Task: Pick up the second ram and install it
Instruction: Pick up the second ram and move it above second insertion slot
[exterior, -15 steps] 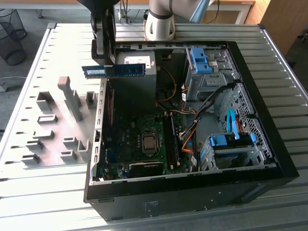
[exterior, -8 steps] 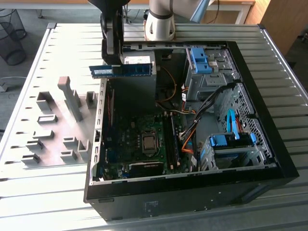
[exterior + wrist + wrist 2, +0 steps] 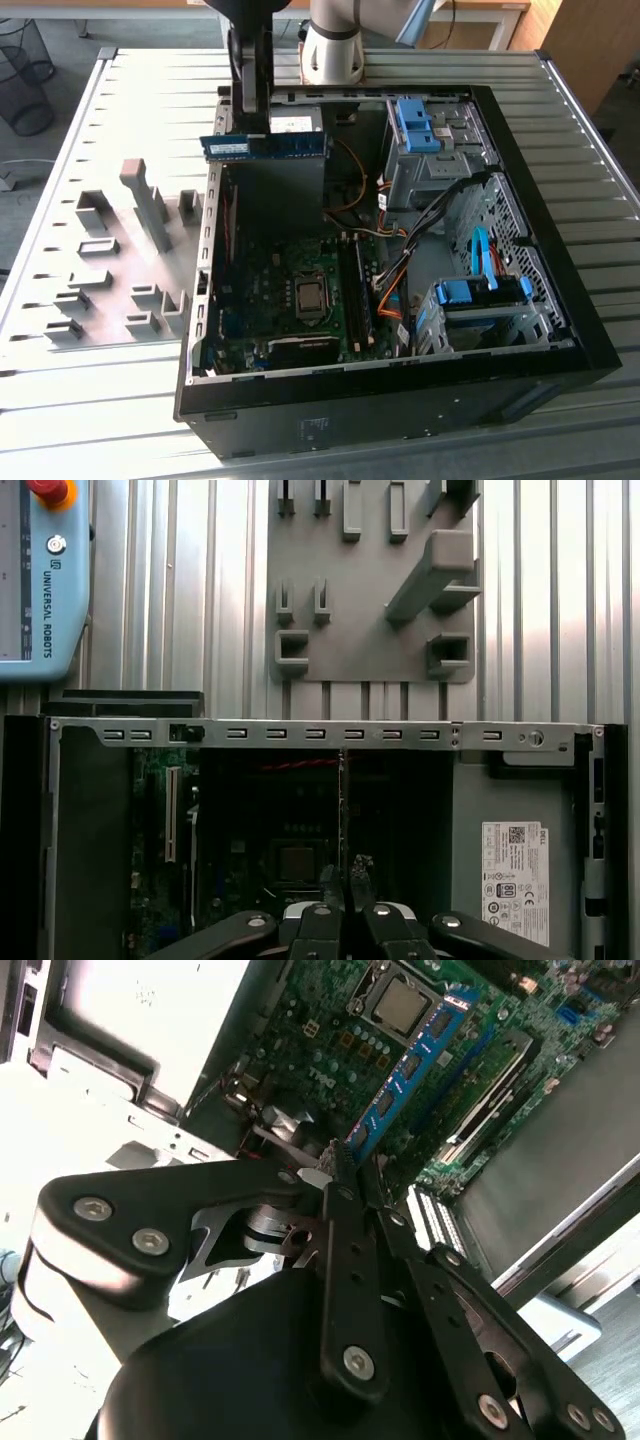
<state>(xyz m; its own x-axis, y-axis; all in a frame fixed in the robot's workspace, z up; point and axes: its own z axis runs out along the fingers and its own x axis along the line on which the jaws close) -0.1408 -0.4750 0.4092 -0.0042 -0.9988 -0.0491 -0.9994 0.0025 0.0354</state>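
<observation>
Ribbed metal table (image 3: 90, 420) carries an open black case (image 3: 400, 410) lying on its side, spanning from the middle toward the edge on the exterior view's right. A grey holder plate (image 3: 110, 270) with raised blocks lies near the opposite edge, just beside the case.

The gripper (image 3: 252, 132) hangs over the case's far corner on the exterior view's left, jaws clamped on the ram (image 3: 285, 146). The ram is level in the air, clear of the board (image 3: 270, 290), its stickered face toward the camera. Its length juts out on both sides of the jaws. The dark fingers blend with the dark case interior behind, so their outline is hard to trace, and the arm above is cut off by the frame.

In the first wrist view the ram appears only as a thin edge-on line running out from the closed fingertips (image 3: 333, 878). The case's near wall hides the board's near edge. Orange cables (image 3: 390, 290) partly cover the slots beside the processor socket (image 3: 310, 297).
</observation>
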